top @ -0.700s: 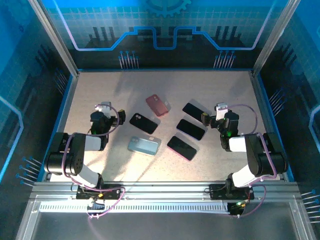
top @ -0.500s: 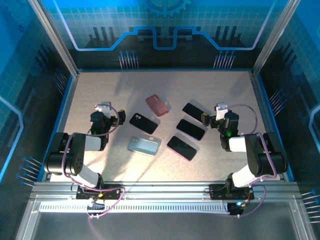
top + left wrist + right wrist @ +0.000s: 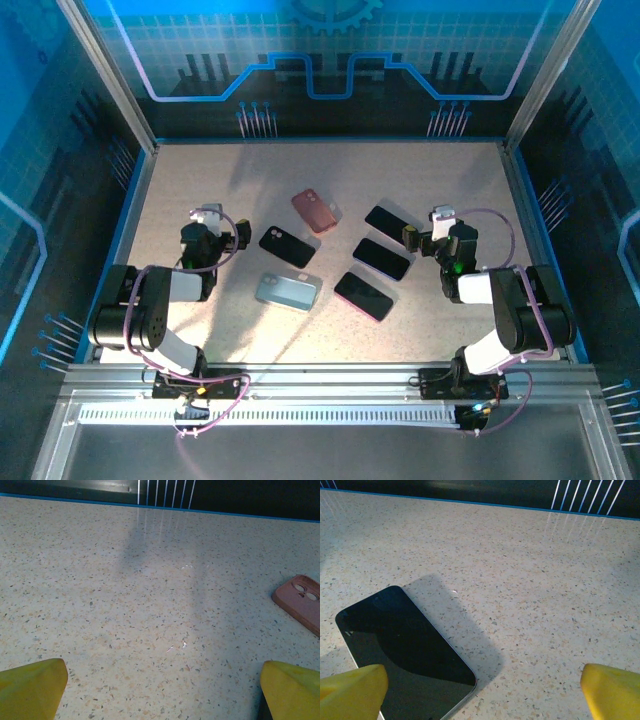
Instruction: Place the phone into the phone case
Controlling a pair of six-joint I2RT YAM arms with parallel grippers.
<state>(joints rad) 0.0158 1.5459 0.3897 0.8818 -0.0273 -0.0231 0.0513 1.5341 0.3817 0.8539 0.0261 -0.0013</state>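
My left hand (image 3: 160, 692) is released. Its yellow fingertips (image 3: 31, 687) are spread wide and low over the bare table (image 3: 125, 595), grasping nothing. The pink case (image 3: 300, 602) lies ahead of it, off to the right. My right hand (image 3: 480, 692) hangs just as wide and empty on the other side of the pink case, with the far phone (image 3: 405, 645) lying screen-up just by its left fingertip. I judge that both hands sit low and open, flanking the spread, so that either can drop onto whichever piece I choose first. No step of the task is done yet.

Counted out from the pink case, there are three phones, all dark and screen-up, in a staggered row:
- The far phone is just right of the pink case.
- The middle phone (image 3: 381, 258) is slightly left of it and nearer to me.
- The near phone (image 3: 363, 295) is nearer still.

There are three cases:
- the pink case itself;
- a black case (image 3: 288, 246), left of it and nearer;
- a pale blue case (image 3: 288, 291), the nearest to me.

Every phone lies apart from every case. The cases sit towards my left hand and the phones towards my right, which suggests steadying a case with one hand and bringing a phone with the other. I cannot tell which way up the cases lie.
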